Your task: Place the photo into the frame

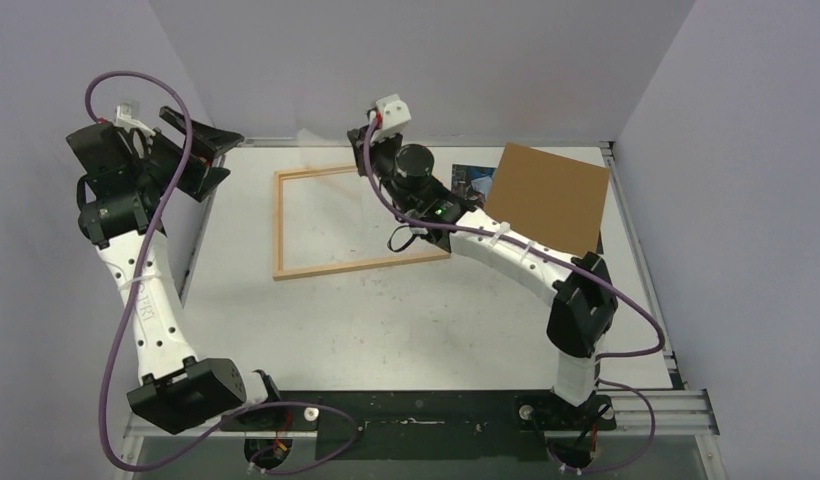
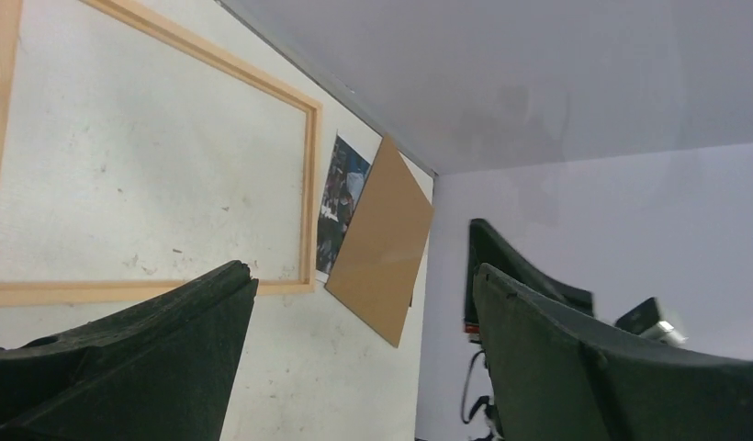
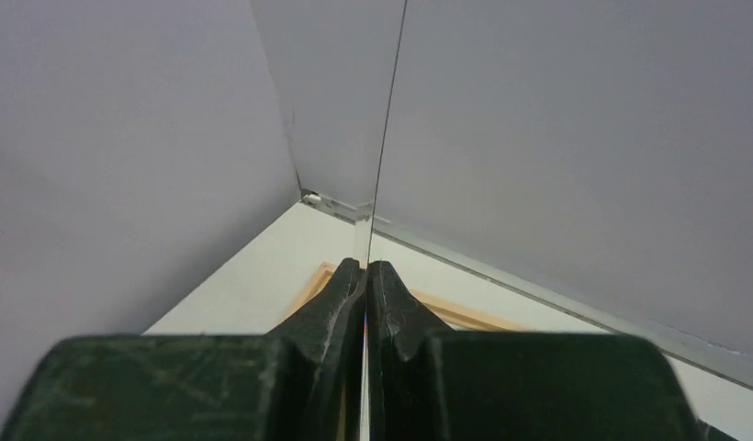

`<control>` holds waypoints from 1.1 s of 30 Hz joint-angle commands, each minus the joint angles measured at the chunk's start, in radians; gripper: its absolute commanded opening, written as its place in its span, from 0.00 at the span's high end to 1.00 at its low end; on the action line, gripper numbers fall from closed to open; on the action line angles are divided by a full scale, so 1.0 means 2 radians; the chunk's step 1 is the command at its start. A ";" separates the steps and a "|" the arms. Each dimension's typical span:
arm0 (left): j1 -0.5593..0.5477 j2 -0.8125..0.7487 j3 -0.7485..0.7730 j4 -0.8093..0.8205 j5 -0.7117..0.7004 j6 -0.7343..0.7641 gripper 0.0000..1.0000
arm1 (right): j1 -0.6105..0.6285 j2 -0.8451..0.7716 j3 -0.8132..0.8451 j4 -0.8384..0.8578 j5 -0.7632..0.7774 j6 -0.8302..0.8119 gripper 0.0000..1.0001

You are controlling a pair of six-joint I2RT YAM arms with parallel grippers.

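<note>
Saw the right gripper [image 3: 365, 271] squeezed nearly shut on a very thin see-through sheet [image 3: 363, 241], gripped by its edge and tipped up near the far rail of the thin light-wood picture frame [image 1: 278, 225]. Probably pinched at the edge like that to keep the flat face clean and to lift the sheet out of the way. Could not tell about its low edge touching the white table [image 1: 386, 330] or not, nor about glass or plastic. Found the frame lying flat on the table, with only table showing through its middle, so open and ready for something to go in. Spotted the shiny colourful photo with the white border [image 1: 473, 180] flat on the table at the far right, just beside the frame's right rail, not inside the frame yet. Noticed the flat brown backing board [image 1: 551, 195] lying over part of the photo, likely put aside there for later. Saw the left gripper [image 1: 208, 157] lifted up at the far left edge of the table, fingers spread wide with nothing between, well apart from the frame, most likely parked there to stay clear of the other arm
</note>
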 commanded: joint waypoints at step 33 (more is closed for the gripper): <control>-0.284 0.184 -0.270 0.027 -0.443 -0.244 0.49 | -0.117 -0.290 0.014 -0.330 0.131 0.033 1.00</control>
